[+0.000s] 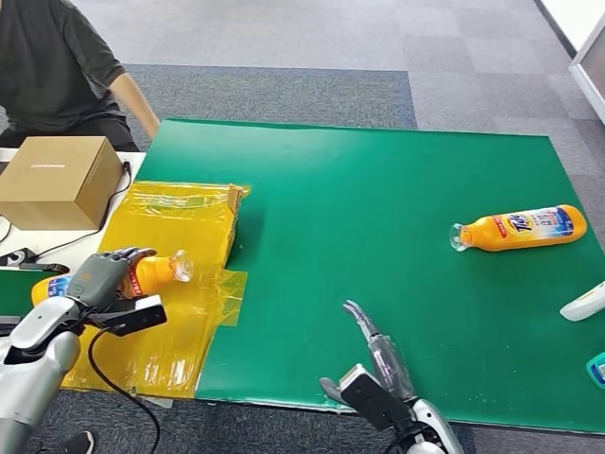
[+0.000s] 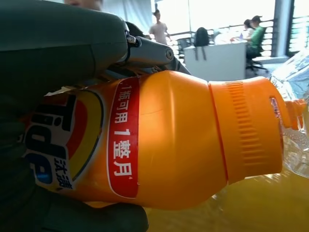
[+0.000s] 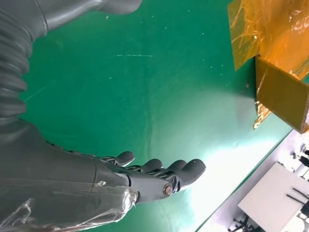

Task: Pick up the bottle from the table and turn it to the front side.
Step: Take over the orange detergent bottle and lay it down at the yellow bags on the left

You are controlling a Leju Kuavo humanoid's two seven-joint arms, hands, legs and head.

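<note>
Bottle [image 1: 146, 275] at lower left is already lifted, grasped by the left hand [image 1: 107, 277]; turning remains. Right hand [image 1: 374, 364] is held empty, fingers apart.

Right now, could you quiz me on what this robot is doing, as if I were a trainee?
1. True or false: the left hand holds an orange bottle over the yellow plastic sheet.
2. The second orange bottle on the green table is: A) standing upright, B) lying on its side, C) inside the cardboard box.
3. Fill in: the right hand holds ____.

Key: 1 true; 2 B; 3 nothing, its fingers stretched out above the table.
</note>
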